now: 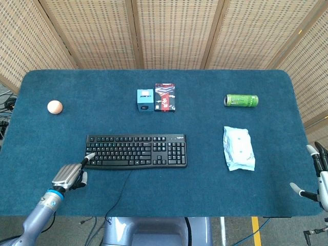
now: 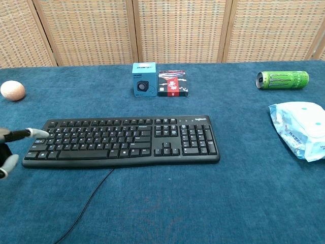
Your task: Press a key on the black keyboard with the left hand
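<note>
The black keyboard (image 1: 136, 150) (image 2: 124, 141) lies in the middle of the blue table, its cable running off toward the front edge. My left hand (image 1: 70, 176) (image 2: 9, 147) sits at the keyboard's near left corner. One extended finger (image 1: 88, 157) (image 2: 31, 133) reaches over the leftmost keys, its pale tip on or just above them; contact cannot be judged. The other fingers are curled in and hold nothing. My right hand (image 1: 315, 177) hangs at the table's right edge, fingers apart and empty; the chest view does not show it.
A peach-coloured ball (image 1: 55, 106) (image 2: 12, 90) rests at the far left. A small blue box (image 1: 145, 99) (image 2: 143, 79) and a red-black pack (image 1: 165, 97) (image 2: 172, 83) stand behind the keyboard. A green can (image 1: 241, 100) (image 2: 282, 80) lies on its side above a white wipes packet (image 1: 238, 147) (image 2: 300, 128).
</note>
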Controlling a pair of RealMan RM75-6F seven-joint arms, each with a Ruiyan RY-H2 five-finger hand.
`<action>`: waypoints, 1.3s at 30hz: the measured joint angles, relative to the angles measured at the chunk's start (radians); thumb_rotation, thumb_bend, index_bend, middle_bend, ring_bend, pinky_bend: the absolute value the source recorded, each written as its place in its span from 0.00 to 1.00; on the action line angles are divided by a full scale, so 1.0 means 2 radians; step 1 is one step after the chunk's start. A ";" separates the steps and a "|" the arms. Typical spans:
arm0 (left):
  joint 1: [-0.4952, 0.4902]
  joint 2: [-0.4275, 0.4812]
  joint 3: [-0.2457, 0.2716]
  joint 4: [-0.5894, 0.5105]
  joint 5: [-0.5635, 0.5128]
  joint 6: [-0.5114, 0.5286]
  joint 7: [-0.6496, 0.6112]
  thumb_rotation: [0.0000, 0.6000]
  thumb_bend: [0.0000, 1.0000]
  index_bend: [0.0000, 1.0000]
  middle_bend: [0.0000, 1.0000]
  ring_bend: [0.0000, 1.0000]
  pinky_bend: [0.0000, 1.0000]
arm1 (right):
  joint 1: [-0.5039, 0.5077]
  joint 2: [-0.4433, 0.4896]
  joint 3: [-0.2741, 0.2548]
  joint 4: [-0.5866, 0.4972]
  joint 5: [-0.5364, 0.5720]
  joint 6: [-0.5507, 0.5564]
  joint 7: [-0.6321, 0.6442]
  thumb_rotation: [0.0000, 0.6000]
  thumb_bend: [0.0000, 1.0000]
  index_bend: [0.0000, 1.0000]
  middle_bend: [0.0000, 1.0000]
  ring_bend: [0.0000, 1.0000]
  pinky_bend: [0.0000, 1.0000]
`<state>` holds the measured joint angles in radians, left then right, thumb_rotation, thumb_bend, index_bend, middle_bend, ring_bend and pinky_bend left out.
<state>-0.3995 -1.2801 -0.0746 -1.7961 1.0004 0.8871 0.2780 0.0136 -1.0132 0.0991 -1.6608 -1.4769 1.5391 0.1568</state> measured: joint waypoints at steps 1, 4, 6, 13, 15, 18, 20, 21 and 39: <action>-0.003 -0.006 0.000 0.005 -0.003 -0.002 0.000 1.00 0.78 0.00 0.90 0.86 0.74 | 0.000 0.000 0.000 0.000 0.000 0.000 0.001 1.00 0.00 0.00 0.00 0.00 0.00; -0.009 -0.020 0.001 0.018 -0.007 -0.003 -0.003 1.00 0.78 0.00 0.90 0.86 0.74 | 0.000 0.000 0.000 0.000 0.001 -0.001 0.002 1.00 0.00 0.00 0.00 0.00 0.00; -0.012 -0.026 0.003 0.023 -0.006 -0.005 -0.006 1.00 0.78 0.00 0.90 0.86 0.74 | 0.000 0.001 0.000 0.000 0.002 -0.002 0.003 1.00 0.00 0.00 0.00 0.00 0.00; -0.016 -0.034 0.010 0.028 0.004 -0.001 -0.013 1.00 0.77 0.00 0.90 0.86 0.74 | 0.001 0.001 0.001 0.000 0.003 -0.003 0.003 1.00 0.00 0.00 0.00 0.00 0.00; -0.016 -0.033 0.014 0.027 0.006 0.000 -0.013 1.00 0.77 0.00 0.90 0.86 0.74 | 0.001 0.001 0.001 0.000 0.003 -0.003 0.003 1.00 0.00 0.00 0.00 0.00 0.00; -0.015 -0.034 0.020 0.027 0.010 0.005 -0.012 1.00 0.77 0.00 0.90 0.86 0.74 | 0.002 0.002 0.001 -0.001 0.003 -0.004 0.003 1.00 0.00 0.00 0.00 0.00 0.00; -0.016 -0.035 0.022 0.028 0.009 0.007 -0.011 1.00 0.77 0.00 0.90 0.86 0.74 | 0.001 0.002 0.000 -0.001 0.002 -0.003 0.003 1.00 0.00 0.00 0.00 0.00 0.00; -0.016 -0.036 0.022 0.028 0.009 0.007 -0.011 1.00 0.77 0.00 0.90 0.86 0.74 | 0.001 0.002 0.000 -0.002 0.002 -0.002 0.003 1.00 0.00 0.00 0.00 0.00 0.00; -0.025 -0.046 0.031 0.044 -0.005 0.002 -0.013 1.00 0.76 0.00 0.90 0.86 0.74 | 0.002 0.004 0.002 -0.002 0.004 -0.003 0.007 1.00 0.00 0.00 0.00 0.00 0.00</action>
<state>-0.4498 -1.3727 -0.0124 -1.7076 0.9904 0.8907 0.2514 0.0172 -1.0053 0.1022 -1.6649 -1.4691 1.5330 0.1707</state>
